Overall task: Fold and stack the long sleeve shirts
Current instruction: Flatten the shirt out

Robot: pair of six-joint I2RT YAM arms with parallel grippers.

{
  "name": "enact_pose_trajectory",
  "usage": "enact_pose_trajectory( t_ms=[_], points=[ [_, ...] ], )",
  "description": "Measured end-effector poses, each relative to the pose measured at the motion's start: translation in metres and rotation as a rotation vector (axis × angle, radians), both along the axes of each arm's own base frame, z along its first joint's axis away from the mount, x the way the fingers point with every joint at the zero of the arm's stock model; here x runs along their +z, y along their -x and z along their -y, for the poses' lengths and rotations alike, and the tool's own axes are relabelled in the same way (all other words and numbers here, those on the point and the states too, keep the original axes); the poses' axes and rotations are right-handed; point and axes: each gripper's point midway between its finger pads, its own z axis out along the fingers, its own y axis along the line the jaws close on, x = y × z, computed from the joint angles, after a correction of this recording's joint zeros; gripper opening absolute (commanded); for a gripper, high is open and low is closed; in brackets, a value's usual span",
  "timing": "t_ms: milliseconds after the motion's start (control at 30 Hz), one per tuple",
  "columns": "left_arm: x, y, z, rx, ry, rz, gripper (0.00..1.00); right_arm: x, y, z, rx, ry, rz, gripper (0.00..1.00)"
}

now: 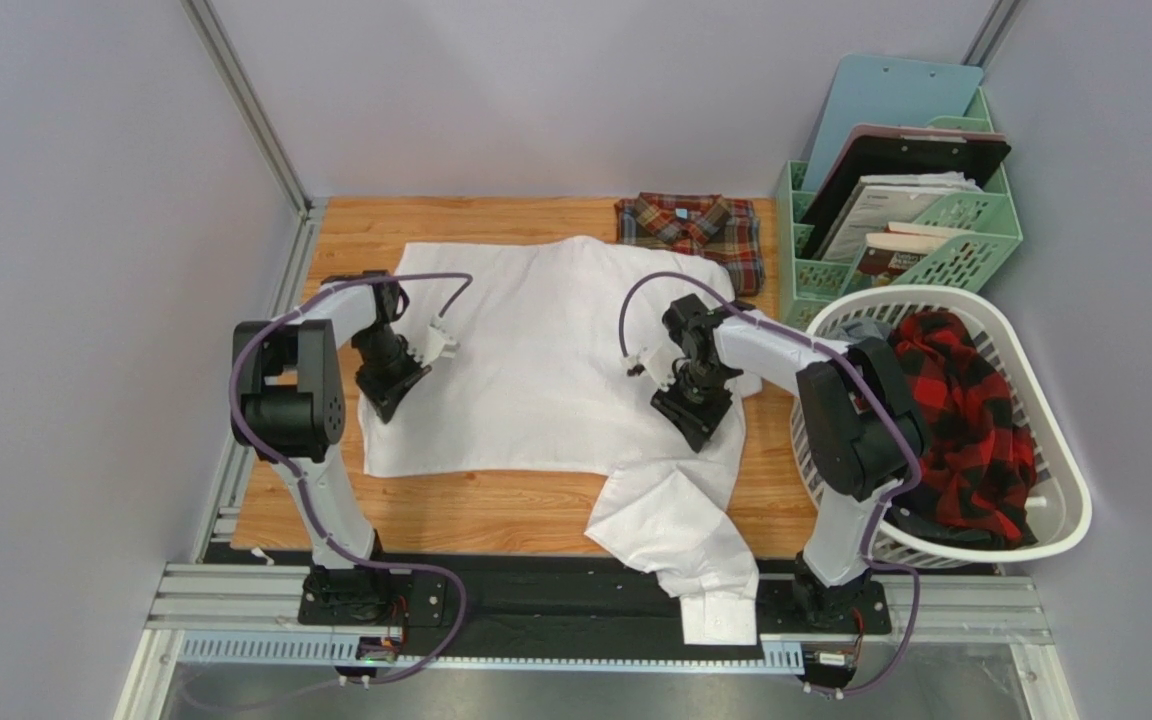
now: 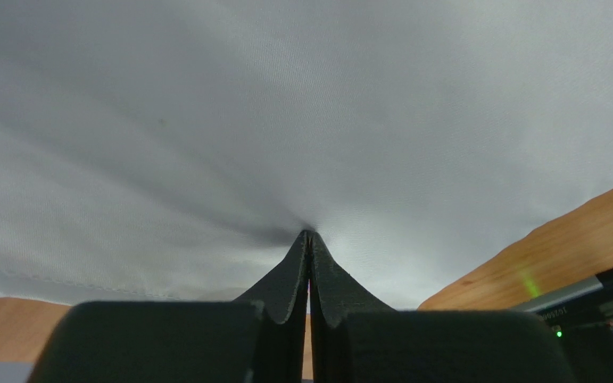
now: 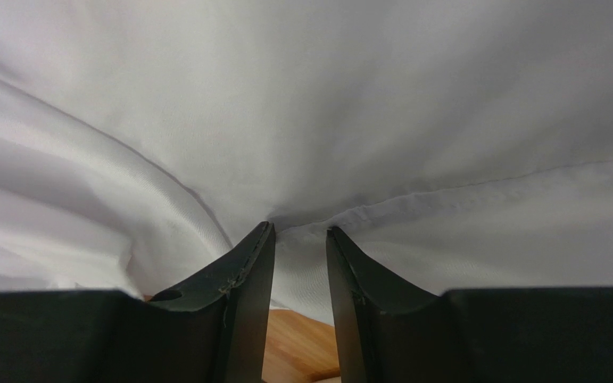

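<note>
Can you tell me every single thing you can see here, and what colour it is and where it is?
white cloth long sleeve shirt: one, white, spread on the table, one sleeve hanging over the near edge
folded plaid cloth shirt: one, red, brown and green, far edge of the table
wooden table: one, light brown, under the shirts
mint-green plastic file rack: one, far right
clipboards and papers: several, blue, dark and white, in the rack
white plastic laundry basket: one, right of the table
red and black checked cloth: one, in the basket
left arm: one, black and white, jaws shut on the white shirt's left side
right arm: one, black and white, jaws narrowed on a fold at its right side
</note>
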Motion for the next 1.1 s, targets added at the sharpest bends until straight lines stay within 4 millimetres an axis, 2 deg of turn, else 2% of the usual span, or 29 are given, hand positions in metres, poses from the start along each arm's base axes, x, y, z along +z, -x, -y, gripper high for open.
enact_pose_trajectory(
  t_ms=[67, 167, 233, 267, 300, 333, 367, 433, 533, 633, 700, 767, 833, 900, 1000, 1100],
  points=[
    [-0.001, 0.024, -0.003, -0.027, -0.013, -0.032, 0.02, 0.0, 0.032, 0.002, 0.065, 0.011, -0.045, 0.36],
    [0.0, 0.074, -0.008, -0.085, -0.028, -0.116, 0.03, 0.001, 0.087, 0.007, 0.177, 0.025, -0.172, 0.36],
    [0.004, 0.097, -0.01, -0.116, -0.027, -0.164, 0.05, 0.009, 0.117, 0.01, 0.236, 0.026, -0.264, 0.38],
    [0.01, 0.106, -0.01, -0.131, -0.021, -0.185, 0.11, 0.017, 0.126, 0.011, 0.256, 0.012, -0.297, 0.41],
    [0.014, 0.107, -0.009, -0.134, -0.011, -0.18, 0.14, 0.023, 0.127, 0.011, 0.26, -0.001, -0.301, 0.43],
    [0.019, 0.105, -0.008, -0.138, 0.003, -0.166, 0.17, 0.032, 0.124, 0.009, 0.26, -0.026, -0.291, 0.45],
    [0.028, 0.099, -0.005, -0.134, 0.025, -0.143, 0.25, 0.042, 0.118, 0.007, 0.254, -0.049, -0.275, 0.5],
    [0.048, 0.071, 0.003, -0.117, 0.077, -0.053, 0.3, 0.069, 0.086, -0.009, 0.23, -0.131, -0.181, 0.54],
    [0.089, 0.009, 0.018, -0.087, 0.159, 0.162, 0.36, 0.111, 0.011, -0.019, 0.107, -0.246, 0.032, 0.59],
    [0.127, -0.043, 0.031, -0.07, 0.237, 0.334, 0.43, 0.148, -0.074, -0.014, -0.035, -0.308, 0.235, 0.62],
    [0.143, -0.077, 0.039, -0.053, 0.284, 0.399, 0.43, 0.155, -0.123, -0.007, -0.107, -0.318, 0.314, 0.62],
    [0.146, -0.108, 0.044, -0.034, 0.316, 0.434, 0.43, 0.148, -0.16, -0.002, -0.157, -0.316, 0.347, 0.63],
    [0.139, -0.144, 0.048, -0.006, 0.347, 0.445, 0.44, 0.13, -0.192, 0.002, -0.195, -0.302, 0.355, 0.63],
    [0.126, -0.164, 0.05, 0.015, 0.366, 0.432, 0.44, 0.106, -0.21, 0.004, -0.215, -0.284, 0.336, 0.63],
    [0.107, -0.166, 0.051, 0.037, 0.379, 0.383, 0.44, 0.074, -0.221, 0.004, -0.229, -0.266, 0.292, 0.63],
    [0.102, -0.158, 0.051, 0.046, 0.378, 0.356, 0.44, 0.055, -0.223, 0.002, -0.232, -0.263, 0.257, 0.61]
  ],
)
